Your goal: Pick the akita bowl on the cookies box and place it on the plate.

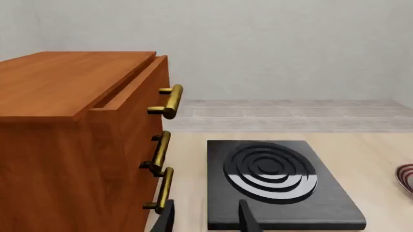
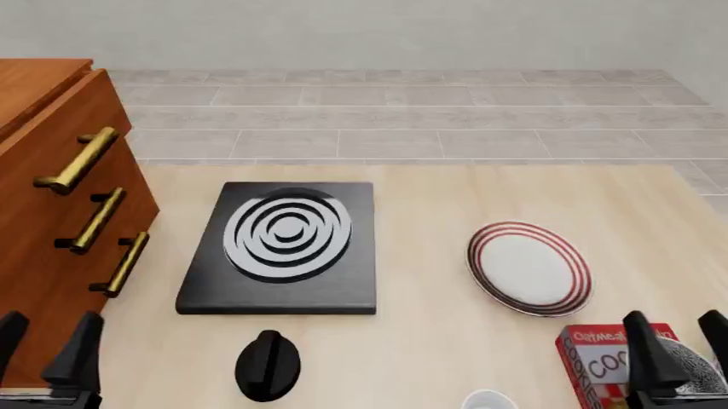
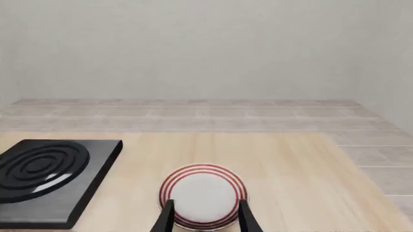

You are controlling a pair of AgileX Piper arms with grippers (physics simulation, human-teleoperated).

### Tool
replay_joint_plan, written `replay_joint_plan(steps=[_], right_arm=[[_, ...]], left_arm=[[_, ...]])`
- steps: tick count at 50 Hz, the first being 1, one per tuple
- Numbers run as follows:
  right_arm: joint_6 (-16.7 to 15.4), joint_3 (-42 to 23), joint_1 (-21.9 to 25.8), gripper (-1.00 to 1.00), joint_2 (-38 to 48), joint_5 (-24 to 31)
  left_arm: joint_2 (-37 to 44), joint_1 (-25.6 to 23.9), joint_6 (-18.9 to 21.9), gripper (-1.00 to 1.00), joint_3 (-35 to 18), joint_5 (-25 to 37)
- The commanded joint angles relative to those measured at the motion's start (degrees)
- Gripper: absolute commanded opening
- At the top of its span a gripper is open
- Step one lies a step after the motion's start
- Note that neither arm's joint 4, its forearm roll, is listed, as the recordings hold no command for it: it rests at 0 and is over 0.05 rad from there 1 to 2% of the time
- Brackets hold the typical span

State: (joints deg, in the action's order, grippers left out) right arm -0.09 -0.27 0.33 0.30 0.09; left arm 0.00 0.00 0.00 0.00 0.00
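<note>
The akita bowl (image 2: 687,369) shows only as a speckled sliver at the bottom right of the front view. It sits on the red cookies box (image 2: 599,365), partly hidden behind my right gripper (image 2: 676,324). That gripper hovers over the bowl, open and holding nothing. The plate (image 2: 529,268), white with red rings, lies just beyond the box. In the right wrist view the plate (image 3: 203,194) sits between and beyond the open fingers of the right gripper (image 3: 205,211). My left gripper (image 2: 51,325) is open and empty at the bottom left, beside the cabinet.
A wooden drawer cabinet (image 2: 51,196) with brass handles stands at the left. Mid-table lies a black slab (image 2: 285,247) with white spiral rings. A black knob-like object (image 2: 268,365) and a white round rim (image 2: 489,399) sit near the front edge.
</note>
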Motion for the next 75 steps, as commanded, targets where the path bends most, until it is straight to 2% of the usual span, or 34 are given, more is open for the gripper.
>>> replay_joint_plan(steps=[1,19,20,22,25,26,27,29,31,33,34,36,38,41,44,47,49,51,52,53,54,57,58,59,60,61,66,71,73,75], right_arm=[[0.18,-0.23,0.35,1.0,0.35,0.86],[0.78,0.1,0.89,1.0,-0.11,2.08],[2.41,-0.75,-0.33,1.0,0.36,2.63],[2.68,-1.12,-0.16,1.0,1.54,2.39],[1.7,-4.55,-0.64,1.0,2.94,4.53],[2.02,-5.76,-0.21,1.0,3.06,5.6],[3.9,-9.18,0.42,1.0,3.05,8.49],[4.22,-12.99,0.28,1.0,4.58,10.88],[2.1,-16.33,-0.36,1.0,6.37,12.75],[1.92,-20.68,0.01,1.0,6.42,16.11],[1.92,-20.71,0.01,1.0,6.41,16.15],[0.39,-24.59,-2.65,1.0,8.5,18.59],[0.79,-27.77,-2.27,1.0,9.59,20.71],[-2.72,-32.72,-5.82,1.0,13.3,24.58],[-2.57,-34.89,-6.33,1.0,14.97,26.52],[-1.1,-39.37,-7.7,1.0,17.45,30.62],[-2.52,-41.84,-9.72,1.0,20.22,33.0],[0.12,-45.14,-6.43,1.0,22.11,36.25],[1.82,-46.65,-6.62,1.0,22.77,37.52],[6.08,-48.49,-5.18,1.0,23.03,38.82],[5.16,-49.96,-7.11,1.0,23.83,39.7],[-1.16,-54.12,-9.59,1.0,24.73,41.9],[-1.16,-54.14,-9.59,1.0,24.73,41.91],[1.02,-55.75,-7.96,1.0,26.76,44.58],[0.88,-56.11,-8.22,1.0,26.99,44.88],[-0.91,-57.15,-10.3,1.0,28.02,45.97],[0.19,-58.36,-12.33,1.0,29.69,47.95],[-1.52,-59.71,-14.64,1.0,30.63,49.92],[-3.48,-60.14,-16.68,1.0,31.24,50.37],[-3.69,-59.96,-16.87,1.0,31.23,51.0]], left_arm=[[0.0,0.0,0.0,1.0,0.0,0.0],[0.0,0.0,0.0,1.0,0.0,0.0],[0.0,0.0,0.0,1.0,0.0,0.0],[0.0,0.0,0.0,1.0,0.0,0.0],[0.0,0.0,0.0,1.0,0.0,0.0],[0.0,0.0,0.0,1.0,0.0,0.0],[0.0,0.0,0.0,1.0,0.0,0.0],[0.0,0.0,0.0,1.0,0.0,0.0],[0.0,0.0,0.0,1.0,0.0,0.0],[0.0,0.0,0.0,1.0,0.0,0.0],[0.0,0.0,0.0,1.0,0.0,0.0],[0.0,0.0,0.0,1.0,0.0,0.0],[0.0,0.0,0.0,1.0,0.0,0.0],[0.0,0.0,0.0,1.0,0.0,0.0],[0.0,0.0,0.0,1.0,0.0,0.0],[0.0,0.0,0.0,1.0,0.0,0.0],[0.0,0.0,0.0,1.0,0.0,0.0],[0.0,0.0,0.0,1.0,0.0,0.0],[0.0,0.0,0.0,1.0,0.0,0.0],[0.0,0.0,0.0,1.0,0.0,0.0],[0.0,0.0,0.0,1.0,0.0,0.0],[0.0,0.0,0.0,1.0,0.0,0.0],[0.0,0.0,0.0,1.0,0.0,0.0],[0.0,0.0,0.0,1.0,0.0,0.0],[0.0,0.0,0.0,1.0,0.0,0.0],[0.0,0.0,0.0,1.0,0.0,0.0],[0.0,0.0,0.0,1.0,0.0,0.0],[0.0,0.0,0.0,1.0,0.0,0.0],[0.0,0.0,0.0,1.0,0.0,0.0],[0.0,0.0,0.0,1.0,0.0,0.0]])
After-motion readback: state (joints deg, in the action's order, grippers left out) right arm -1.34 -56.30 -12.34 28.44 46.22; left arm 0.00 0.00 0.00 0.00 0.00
